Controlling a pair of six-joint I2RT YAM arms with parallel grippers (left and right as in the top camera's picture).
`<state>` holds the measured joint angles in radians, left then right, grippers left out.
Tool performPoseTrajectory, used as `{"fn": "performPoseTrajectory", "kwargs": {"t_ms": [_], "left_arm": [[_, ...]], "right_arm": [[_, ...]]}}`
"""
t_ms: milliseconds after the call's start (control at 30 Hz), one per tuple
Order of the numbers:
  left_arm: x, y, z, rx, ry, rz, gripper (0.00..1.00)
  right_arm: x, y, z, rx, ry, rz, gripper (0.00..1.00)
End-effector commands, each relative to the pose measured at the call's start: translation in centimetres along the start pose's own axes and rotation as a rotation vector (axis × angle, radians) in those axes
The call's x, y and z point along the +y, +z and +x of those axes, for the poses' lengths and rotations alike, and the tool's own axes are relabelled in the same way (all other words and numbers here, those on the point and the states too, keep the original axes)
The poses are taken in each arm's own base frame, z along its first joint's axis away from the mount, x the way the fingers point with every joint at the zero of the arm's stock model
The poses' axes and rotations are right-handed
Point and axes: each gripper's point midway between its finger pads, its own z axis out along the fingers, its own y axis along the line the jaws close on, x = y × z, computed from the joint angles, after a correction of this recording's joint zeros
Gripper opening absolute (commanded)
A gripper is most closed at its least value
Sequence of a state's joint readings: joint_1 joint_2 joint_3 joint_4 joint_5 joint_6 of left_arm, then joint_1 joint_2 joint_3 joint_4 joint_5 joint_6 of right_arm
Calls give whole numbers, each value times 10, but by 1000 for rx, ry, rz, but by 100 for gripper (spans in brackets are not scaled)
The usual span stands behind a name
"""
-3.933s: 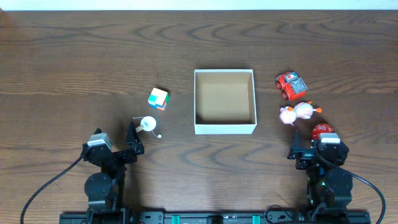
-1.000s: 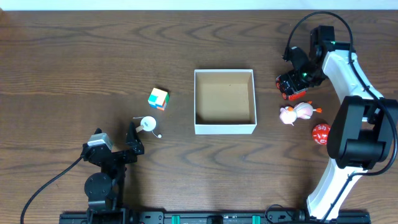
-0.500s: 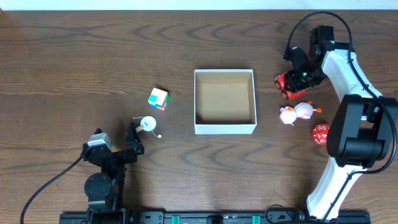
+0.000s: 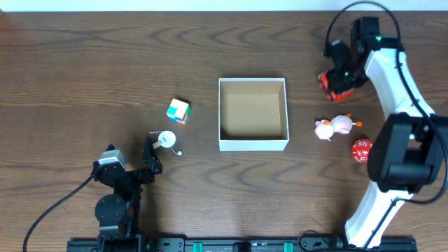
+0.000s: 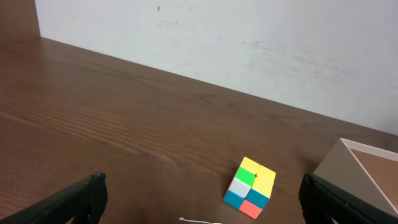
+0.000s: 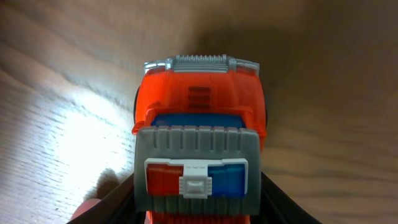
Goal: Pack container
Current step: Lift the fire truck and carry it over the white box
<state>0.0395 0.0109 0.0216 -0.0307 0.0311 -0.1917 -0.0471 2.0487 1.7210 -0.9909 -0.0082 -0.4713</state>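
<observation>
Wooden table [image 4: 84, 63], container [image 4: 253, 145] centred, right jaws clamping truck [image 4: 334, 85] right of it

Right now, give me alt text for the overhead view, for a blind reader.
The right gripper grips a red toy truck to the right of the empty white container at the centre. A pink duck toy and a red ball lie nearby; a colourful cube and a small white toy lie to the left, near the left gripper.

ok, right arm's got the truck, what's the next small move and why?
Probably carry it left, toward the container. The right gripper is closed on the red toy truck, well to the right of the container's wall, so releasing now would likely miss the box.
</observation>
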Motion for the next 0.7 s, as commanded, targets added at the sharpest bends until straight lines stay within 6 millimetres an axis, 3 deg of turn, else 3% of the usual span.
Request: {"fn": "performPoseTrajectory", "kwargs": {"t_ms": [0,200,367,500,667], "left_arm": [[6,1,15,45,-8,-22,98],[6,1,15,45,-8,-22,98],[6,1,15,45,-8,-23,98],[6,1,15,45,-8,-22,98],[6,1,15,45,-8,-22,98]], "right_arm": [[-1,-65,-35,-157,-26,75,21],[25,-123,-62,-296,-99,110,25],[70,-163,-76,-391,-191,102,28],[114,-180,-82,-432,-279,70,30],[174,-184,-84,-440,-402,10,30]]}}
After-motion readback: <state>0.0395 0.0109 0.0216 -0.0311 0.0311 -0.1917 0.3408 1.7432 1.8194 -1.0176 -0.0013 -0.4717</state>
